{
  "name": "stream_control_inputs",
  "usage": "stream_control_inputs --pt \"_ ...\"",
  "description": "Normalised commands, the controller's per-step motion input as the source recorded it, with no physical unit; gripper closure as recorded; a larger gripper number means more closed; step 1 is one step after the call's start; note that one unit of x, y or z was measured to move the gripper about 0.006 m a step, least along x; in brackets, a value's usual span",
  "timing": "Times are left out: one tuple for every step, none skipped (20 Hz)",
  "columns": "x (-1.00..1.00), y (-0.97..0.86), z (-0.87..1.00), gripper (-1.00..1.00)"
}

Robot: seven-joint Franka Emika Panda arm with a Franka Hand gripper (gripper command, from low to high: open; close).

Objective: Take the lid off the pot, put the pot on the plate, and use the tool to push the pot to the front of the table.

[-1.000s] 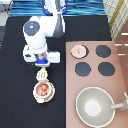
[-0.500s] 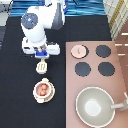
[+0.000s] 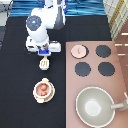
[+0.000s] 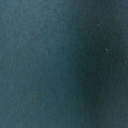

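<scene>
My gripper (image 3: 44, 54) hovers over the black table (image 3: 17, 100) at the exterior view's upper left and is shut on the tool (image 3: 44, 63), a cream spatula that hangs from it toward the view's bottom. Below the tool, with a gap between them, the pinkish-tan pot (image 3: 43, 89) holds reddish-orange pieces and sits uncovered on the cream plate (image 3: 37, 97), of which only a thin rim shows. The lid (image 3: 78, 51) lies on the stove's upper-left corner. In the wrist view only dark table surface shows.
A pinkish-brown stove (image 3: 116, 67) fills the exterior view's right side, with three black burners (image 3: 82, 69) showing. The large grey-beige pan (image 3: 95, 106) stands at its bottom, its handle pointing right. The stove's left edge runs close to the pot and tool.
The arm has pulled back toward the exterior view's top, and the tool has moved up with the gripper, away from the pot. Pot, plate and lid have stayed put.
</scene>
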Motion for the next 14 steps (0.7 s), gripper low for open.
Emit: stream_control_inputs --pt "1.0 -0.09 0.0 1.0" --pt "1.0 -0.09 0.0 1.0" --pt "1.0 -0.09 0.0 1.0" --pt "1.0 -0.09 0.0 1.0" --pt "0.98 -0.08 0.0 1.0" --pt "0.97 -0.09 0.0 1.0" --pt "0.95 -0.12 -0.05 1.0" --pt "0.94 -0.13 -0.1 1.0" --pt "0.94 -0.13 -0.09 1.0" --pt "0.95 -0.09 -0.03 1.0" --pt "0.95 -0.07 0.0 1.0" --pt "0.96 -0.06 0.0 1.0" --pt "0.96 -0.05 0.0 1.0" --pt "0.97 -0.05 0.0 1.0"
